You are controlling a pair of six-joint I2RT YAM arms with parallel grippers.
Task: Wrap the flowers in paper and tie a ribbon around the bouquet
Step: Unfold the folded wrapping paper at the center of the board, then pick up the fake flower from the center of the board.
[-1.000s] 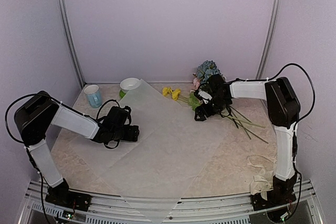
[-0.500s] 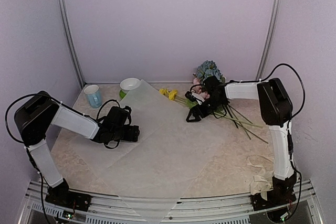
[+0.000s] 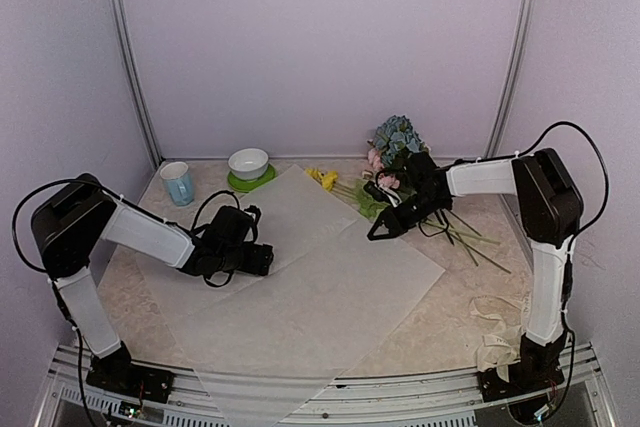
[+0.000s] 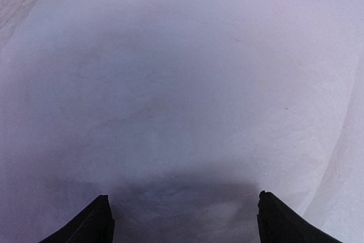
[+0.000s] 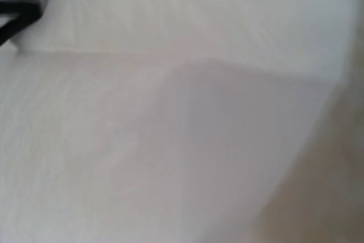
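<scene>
The paper (image 3: 320, 287) lies flat across the middle of the table, a large white sheet. My left gripper (image 3: 264, 259) rests low over its left part, open; in the left wrist view both dark fingertips (image 4: 96, 220) stand wide apart with only paper (image 4: 182, 83) between them. My right gripper (image 3: 376, 231) is at the sheet's far right edge, its tip narrowed to a point on the paper. The right wrist view is filled by paper (image 5: 170, 140), and its fingers show at the top left. The flowers (image 3: 397, 137) lie behind the right gripper, with their stalks (image 3: 470, 237) to the right. The ribbon (image 3: 492, 347) lies crumpled at the near right.
A blue mug (image 3: 178, 184) and a white bowl (image 3: 248, 162) on a green saucer (image 3: 252, 183) stand at the back left, beyond the sheet's far corner. Yellow blooms (image 3: 322, 178) lie by the sheet's far edge. Metal posts rise at both back corners.
The right gripper has closed and come down from the flowers to the sheet's right edge. The sheet has shifted and turned toward the right. The left gripper slid a little right.
</scene>
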